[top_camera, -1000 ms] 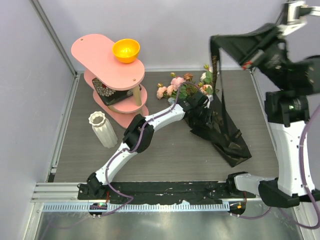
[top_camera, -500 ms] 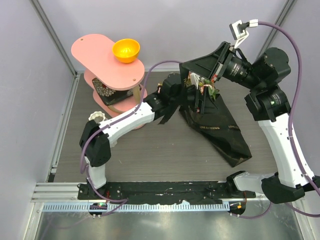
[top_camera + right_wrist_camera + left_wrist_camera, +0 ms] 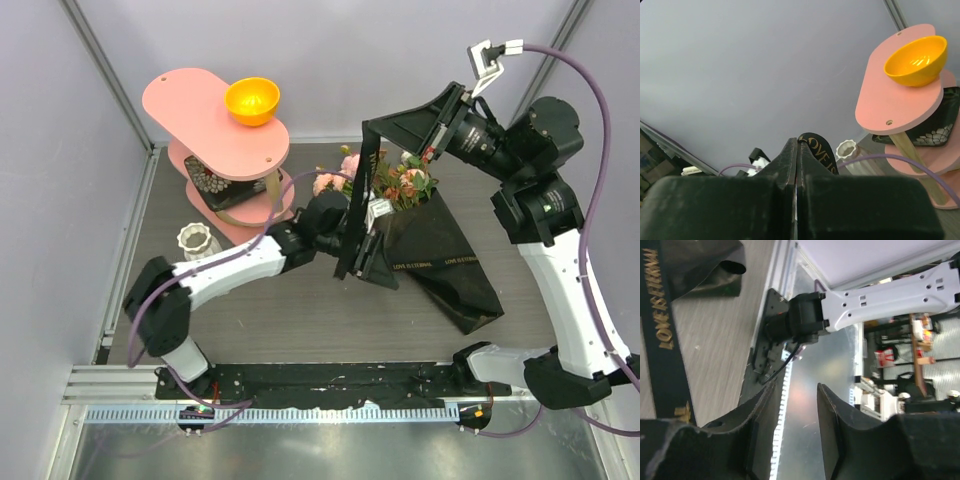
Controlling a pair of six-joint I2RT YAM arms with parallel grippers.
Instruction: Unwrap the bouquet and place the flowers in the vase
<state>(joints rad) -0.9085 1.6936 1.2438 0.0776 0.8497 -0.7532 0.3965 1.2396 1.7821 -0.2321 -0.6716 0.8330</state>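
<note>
Left end effector (image 3: 799, 390) has its jaws apart with nothing between them, well above the black wrap of the bouquet (image 3: 440, 265), which lies on the bench (image 3: 300, 320). Flowers (image 3: 400, 185) poke from the wrap's far end. The white vase (image 3: 195, 240) stands well to the left. Above, the right end effector (image 3: 797, 142) is clamped on the black ribbon (image 3: 366, 160), which runs straight down. Farthest, an orange bowl (image 3: 251, 100) sits on a pink shelf (image 3: 190, 105).
</note>
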